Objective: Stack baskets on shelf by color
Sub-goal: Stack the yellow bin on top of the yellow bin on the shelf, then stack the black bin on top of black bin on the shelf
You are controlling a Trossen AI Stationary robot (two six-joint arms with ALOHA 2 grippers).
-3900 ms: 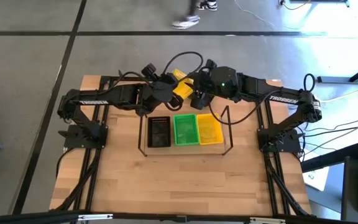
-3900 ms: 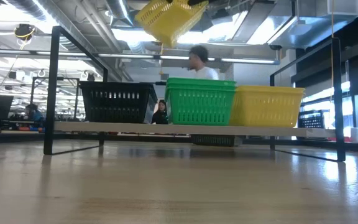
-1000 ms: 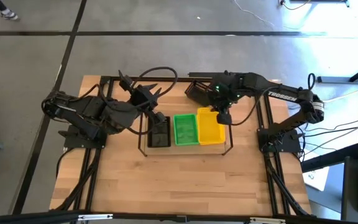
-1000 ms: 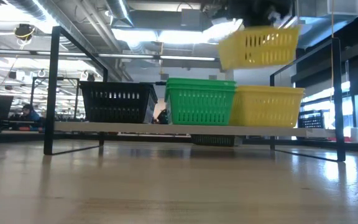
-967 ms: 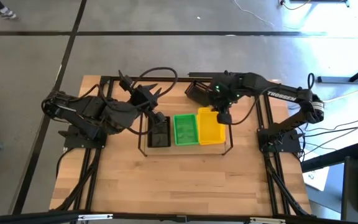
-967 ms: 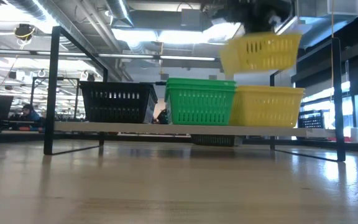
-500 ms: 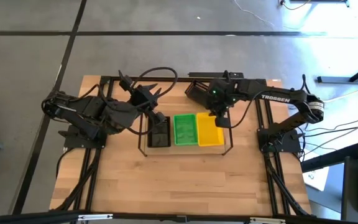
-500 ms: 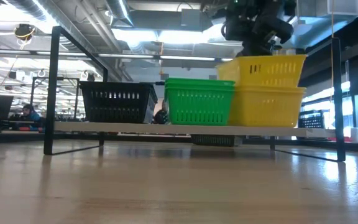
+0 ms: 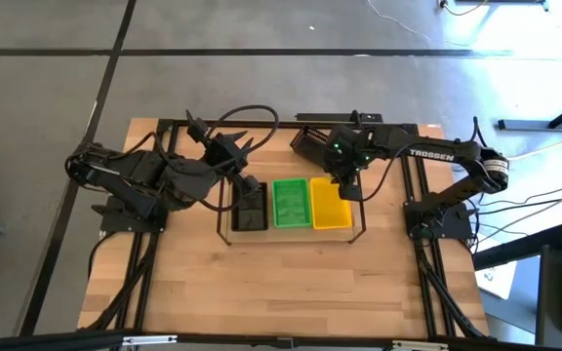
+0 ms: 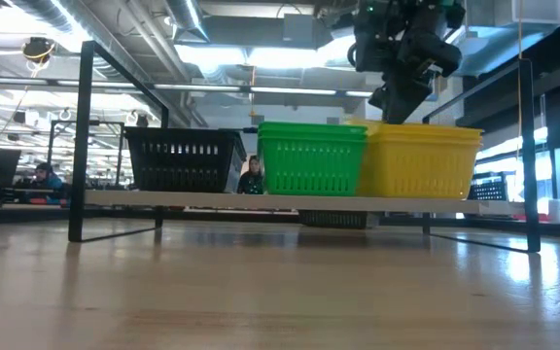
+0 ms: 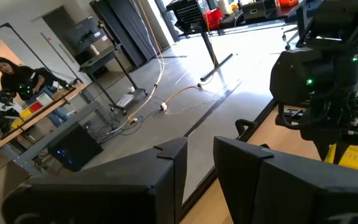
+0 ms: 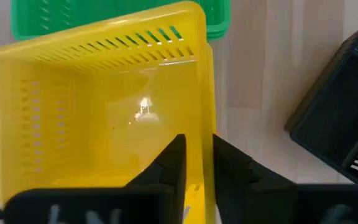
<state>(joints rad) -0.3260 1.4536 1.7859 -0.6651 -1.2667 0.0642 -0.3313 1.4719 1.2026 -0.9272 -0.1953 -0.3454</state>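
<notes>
Counter (image 9: 281,283): light wood top, ringed by a black metal frame; fills the lower middle of the high view.

Shelf (image 9: 359,200): low black wire rack at the centre of the counter, carrying three stations side by side.

Black basket (image 9: 250,207): leftmost station in the high view; in the low view it sits at the left of the row (image 10: 184,159).

Green basket (image 9: 291,202): middle station, touching the yellow one on its right; seen at centre in the low view (image 10: 313,157).

Yellow basket (image 9: 330,204): rightmost station, nested down into the yellow stack, rim level with the green rim in the low view (image 10: 426,160). The right wrist view looks down into it (image 12: 98,106), with a strip of green rim beyond.

Right gripper (image 9: 345,185): directly over the back edge of the yellow basket, upper centre-right of the high view. In the right wrist view its fingers (image 12: 174,162) straddle the basket's side wall, one inside and one outside, opening. In the low view it hangs just above the yellow rim (image 10: 397,97).

Left gripper (image 9: 245,181): high above the counter, behind the black basket, centre-left of the high view; fingers a little apart and holding nothing in the left wrist view (image 11: 197,162).

Second black basket (image 9: 308,144): on the counter behind the shelf, under the right arm; tilted.

Person (image 11: 17,78): at a bench in the room, upper left of the left wrist view.
</notes>
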